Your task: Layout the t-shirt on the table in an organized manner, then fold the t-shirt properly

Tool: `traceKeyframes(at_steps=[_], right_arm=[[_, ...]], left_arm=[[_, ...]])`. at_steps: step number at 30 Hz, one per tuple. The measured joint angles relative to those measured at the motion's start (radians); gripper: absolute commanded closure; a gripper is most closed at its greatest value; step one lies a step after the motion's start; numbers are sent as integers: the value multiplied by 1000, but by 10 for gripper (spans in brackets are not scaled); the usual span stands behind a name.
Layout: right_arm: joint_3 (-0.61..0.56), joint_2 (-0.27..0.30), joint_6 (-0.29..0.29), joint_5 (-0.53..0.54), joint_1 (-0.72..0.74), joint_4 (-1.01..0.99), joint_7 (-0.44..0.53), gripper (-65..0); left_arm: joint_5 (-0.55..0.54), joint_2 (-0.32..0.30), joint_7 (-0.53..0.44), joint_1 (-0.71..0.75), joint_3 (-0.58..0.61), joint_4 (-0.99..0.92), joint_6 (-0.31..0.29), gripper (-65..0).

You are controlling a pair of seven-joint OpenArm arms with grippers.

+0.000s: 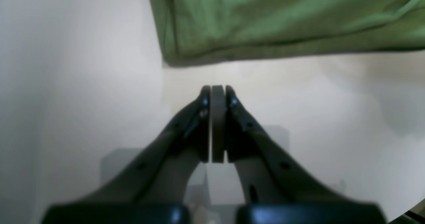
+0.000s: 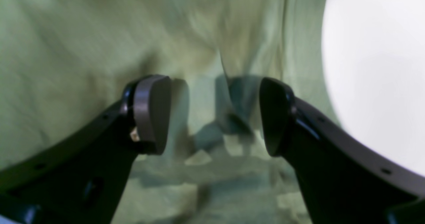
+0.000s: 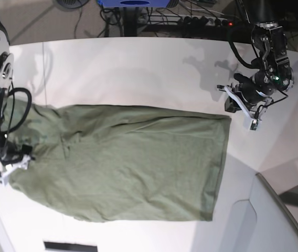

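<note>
The olive-green t-shirt (image 3: 133,163) lies spread flat on the white table (image 3: 138,68), with a few soft wrinkles. My left gripper (image 1: 218,88) is shut with its pads pressed together and nothing between them. It hovers over bare table just off one corner of the t-shirt (image 1: 265,18). In the base view that left gripper (image 3: 233,102) sits just above the shirt's upper right corner. My right gripper (image 2: 214,114) is open over the t-shirt (image 2: 83,51) near its edge, with cloth below both fingers. In the base view the right gripper (image 3: 17,158) is at the shirt's left end.
A grey translucent panel (image 3: 277,220) stands at the table's lower right corner. Cables and a power strip (image 3: 201,21) lie beyond the far edge. A narrow dark slot (image 3: 70,245) shows near the bottom edge. Bare table (image 2: 375,84) lies left of the right gripper in the base view.
</note>
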Motion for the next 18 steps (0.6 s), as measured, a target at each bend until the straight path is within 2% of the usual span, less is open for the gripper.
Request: traceKeyframes(at_steps=[7,9,13,14,18], right_arm=[[1,14,-3,0,-42,0,10,-386],[1,13,3,0,-45,0,10,-315],[1,13,2,1,-50,0,10,-18],[1,13,2,0,-50,0,10,0],[1,9,2,-2,-60,56,-5,-14]], left_arm=[[0,3,0,-3,0,0,0,0],[0,3,0,-4,0,0,0,0],[0,0,0,-3,0,0,0,0],[0,0,0,-4,0,0,0,0],[0,0,0,-2,0,0,0,0]])
